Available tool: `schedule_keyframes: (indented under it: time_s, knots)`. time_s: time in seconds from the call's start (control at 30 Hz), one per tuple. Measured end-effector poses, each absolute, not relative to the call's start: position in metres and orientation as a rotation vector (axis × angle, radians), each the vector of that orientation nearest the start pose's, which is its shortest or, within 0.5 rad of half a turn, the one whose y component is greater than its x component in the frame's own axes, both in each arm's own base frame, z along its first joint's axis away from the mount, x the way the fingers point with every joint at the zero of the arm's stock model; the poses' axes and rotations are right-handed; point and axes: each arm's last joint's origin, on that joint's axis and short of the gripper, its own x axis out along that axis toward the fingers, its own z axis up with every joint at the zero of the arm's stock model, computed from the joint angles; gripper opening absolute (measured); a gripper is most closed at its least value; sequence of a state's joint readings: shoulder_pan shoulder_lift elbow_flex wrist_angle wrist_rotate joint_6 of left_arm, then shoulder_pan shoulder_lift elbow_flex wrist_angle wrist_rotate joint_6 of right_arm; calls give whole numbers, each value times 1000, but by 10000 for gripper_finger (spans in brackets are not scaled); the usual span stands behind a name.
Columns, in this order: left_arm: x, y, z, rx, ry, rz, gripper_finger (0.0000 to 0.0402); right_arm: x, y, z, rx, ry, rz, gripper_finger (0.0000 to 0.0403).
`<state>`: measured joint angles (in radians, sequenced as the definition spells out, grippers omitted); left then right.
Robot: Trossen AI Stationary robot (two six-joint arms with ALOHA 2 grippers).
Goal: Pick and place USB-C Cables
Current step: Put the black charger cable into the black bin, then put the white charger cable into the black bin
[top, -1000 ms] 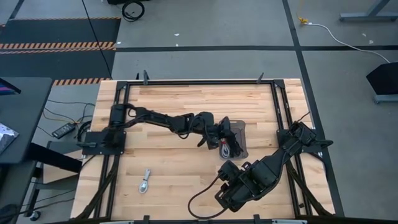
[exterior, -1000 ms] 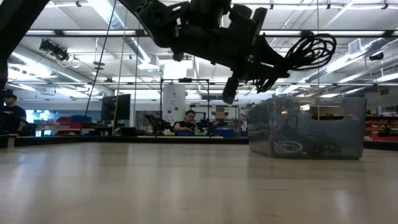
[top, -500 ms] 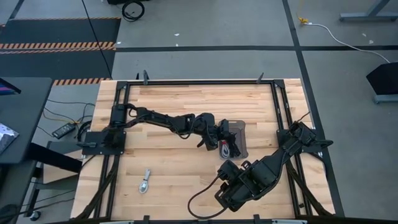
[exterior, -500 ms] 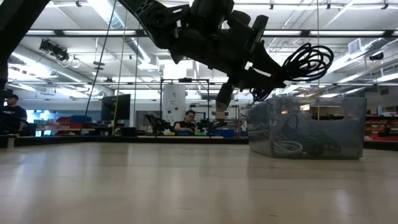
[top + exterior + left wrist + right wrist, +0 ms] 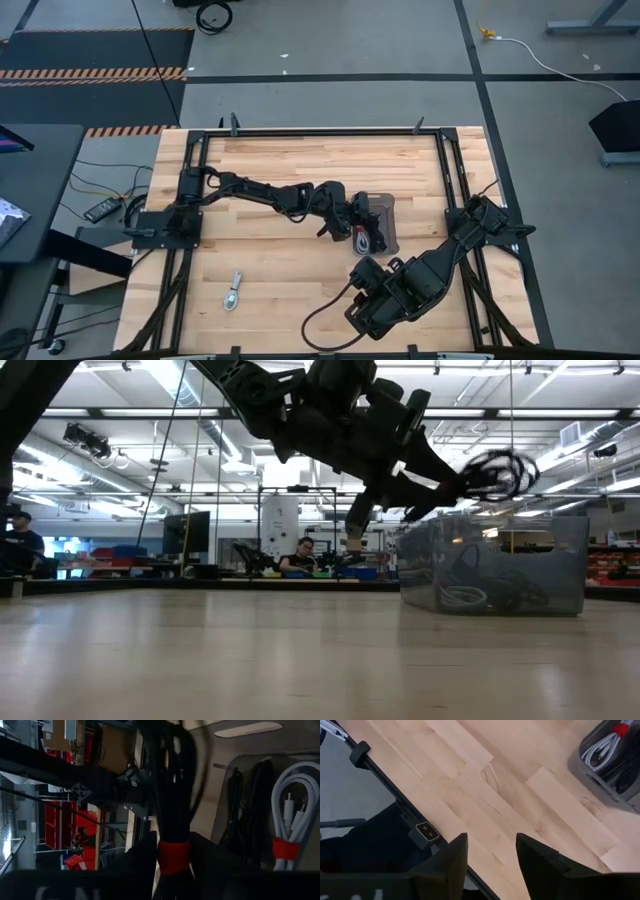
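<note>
The black cable [image 5: 497,472], a coil of loops with a red tie [image 5: 174,856], now looks blurry over the grey tray [image 5: 495,565], where before it hung sharp. The left gripper [image 5: 452,482] has opened wider, and I cannot tell if it still grips the coil. A white cable [image 5: 292,815] lies in the tray. The right gripper [image 5: 491,857] waits open over the table [image 5: 290,285]. A silver cable [image 5: 233,293] lies well apart.

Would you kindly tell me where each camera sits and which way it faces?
High: overhead, looking straight down; both arms, grey tray.
Low: table height, facing the room; left hand carrying black cable above the tray.
Left wrist: past its fingers, same cable, white cable.
Right wrist: open right hand over wood; tray shared with all views.
</note>
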<state>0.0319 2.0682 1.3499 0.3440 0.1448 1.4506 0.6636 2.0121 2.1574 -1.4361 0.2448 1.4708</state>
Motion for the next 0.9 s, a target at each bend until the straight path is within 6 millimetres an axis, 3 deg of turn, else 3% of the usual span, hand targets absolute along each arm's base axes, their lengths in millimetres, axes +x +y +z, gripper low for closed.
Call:
schedule_keyframes:
  time_s: [0.47,0.7,0.9]
  knots:
    - [459,13,184,1345,246,-353,202,315,236,345,718,1115,-524,174]
    - [459,13,183,1370,331,-267,193,315,235,345,702,1100,-527,174]
    - [457,1,179,1404,453,-195,174,315,235,345,651,1101,-500,174]
